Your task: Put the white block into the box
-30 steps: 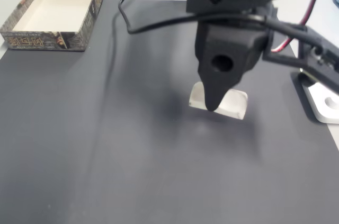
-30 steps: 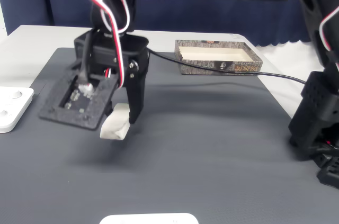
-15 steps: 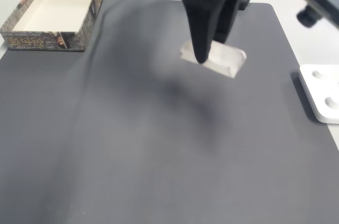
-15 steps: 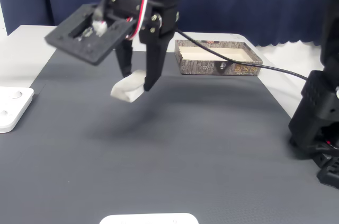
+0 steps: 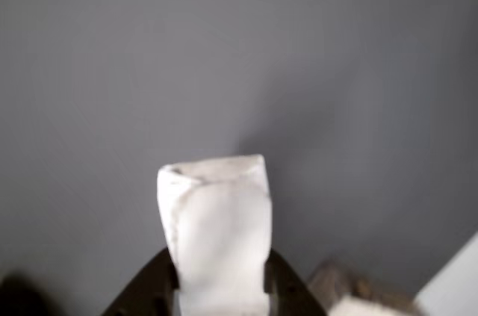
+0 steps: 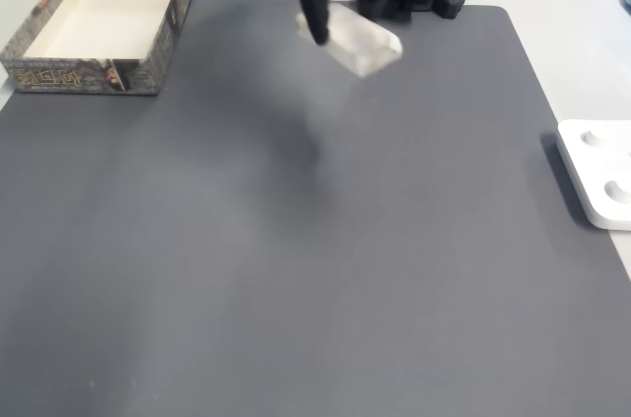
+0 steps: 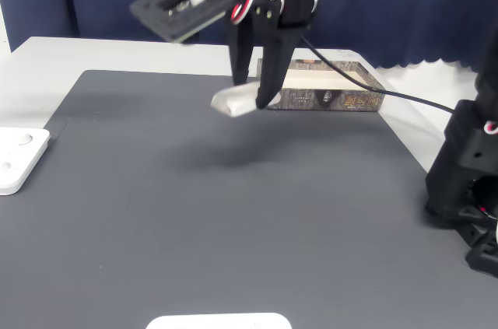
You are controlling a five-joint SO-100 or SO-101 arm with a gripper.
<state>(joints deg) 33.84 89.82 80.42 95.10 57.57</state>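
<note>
White block (image 7: 236, 101) sits pinched in my gripper (image 7: 254, 99), airborne over the dark mat (image 6: 296, 269), well short of the box (image 6: 99, 23). It juts sideways; a jolt could shake it loose.

Motion blurs the white block (image 6: 353, 39) in a fixed view; elsewhere the pincer (image 7: 253, 99) hides part of the box (image 7: 342, 98).
</note>
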